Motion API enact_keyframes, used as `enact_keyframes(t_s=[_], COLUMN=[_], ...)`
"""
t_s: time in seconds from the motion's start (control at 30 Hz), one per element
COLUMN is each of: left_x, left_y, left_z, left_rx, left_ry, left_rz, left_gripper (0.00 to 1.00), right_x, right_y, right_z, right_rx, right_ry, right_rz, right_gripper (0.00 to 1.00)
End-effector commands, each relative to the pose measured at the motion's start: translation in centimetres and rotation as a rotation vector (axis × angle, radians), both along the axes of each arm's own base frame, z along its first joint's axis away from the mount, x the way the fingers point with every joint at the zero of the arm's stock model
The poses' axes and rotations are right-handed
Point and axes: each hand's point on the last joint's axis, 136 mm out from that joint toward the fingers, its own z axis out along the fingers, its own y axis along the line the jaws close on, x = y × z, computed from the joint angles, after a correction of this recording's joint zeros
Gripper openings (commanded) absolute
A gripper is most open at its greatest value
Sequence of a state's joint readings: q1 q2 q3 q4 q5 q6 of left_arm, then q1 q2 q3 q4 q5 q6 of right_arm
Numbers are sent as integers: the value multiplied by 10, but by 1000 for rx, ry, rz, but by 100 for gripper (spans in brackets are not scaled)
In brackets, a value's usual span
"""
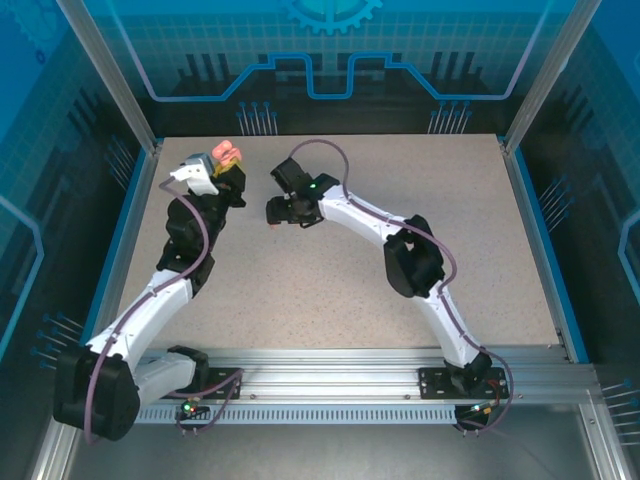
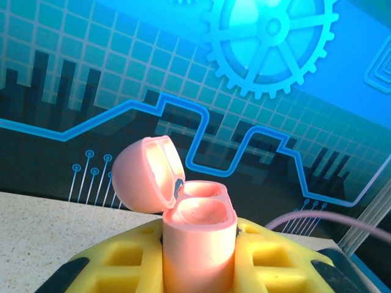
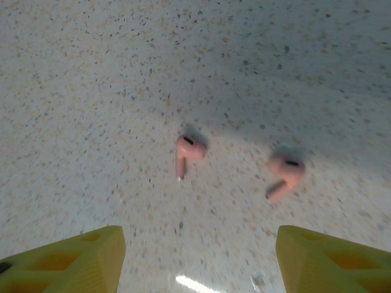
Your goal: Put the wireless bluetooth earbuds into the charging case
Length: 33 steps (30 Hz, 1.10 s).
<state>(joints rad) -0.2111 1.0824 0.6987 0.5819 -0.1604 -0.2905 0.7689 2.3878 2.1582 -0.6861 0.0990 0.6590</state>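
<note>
On the speckled table (image 3: 91, 91), two pink earbuds (image 3: 189, 149) (image 3: 286, 171) are seen lying apart below the right gripper (image 3: 195, 259), its fingers spread wide. One open-lidded charging case (image 2: 198, 229) is clamped upright in the left gripper (image 1: 228, 168).

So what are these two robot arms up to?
The left gripper holds a pink charging case upright, its lid flipped open and its wells looking empty. The right gripper hangs open above two pink earbuds lying apart on the speckled table. Neither is in the case yet.
</note>
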Motion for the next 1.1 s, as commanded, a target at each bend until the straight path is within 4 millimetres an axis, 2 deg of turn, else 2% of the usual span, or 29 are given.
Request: enact_keyframes(t_s=[0.0,0.1,0.37,0.73,1.07], left_x=[-9,-13,-17,-23,-24], left_y=[10,9,9,7,5], left_z=[36,40,41,42,40], left_rx=[-43,-45,-49,-45,-53], left_ry=[-94,-101,-96,-106,-107], left_rz=[36,28,17,1,-10], left_gripper=[0,0,0,0,0], right_x=[8,9,17,26,28], right_y=[19,30,26,40,31], right_z=[-14,-23,-39,-50,-67], right_rx=[-17,-59,-162,-122,-122], right_ry=[-33,-56,-130,-143,-103], right_rz=[-17,-26,-159,-183,-249], right_gripper=[65,63,61,53,49])
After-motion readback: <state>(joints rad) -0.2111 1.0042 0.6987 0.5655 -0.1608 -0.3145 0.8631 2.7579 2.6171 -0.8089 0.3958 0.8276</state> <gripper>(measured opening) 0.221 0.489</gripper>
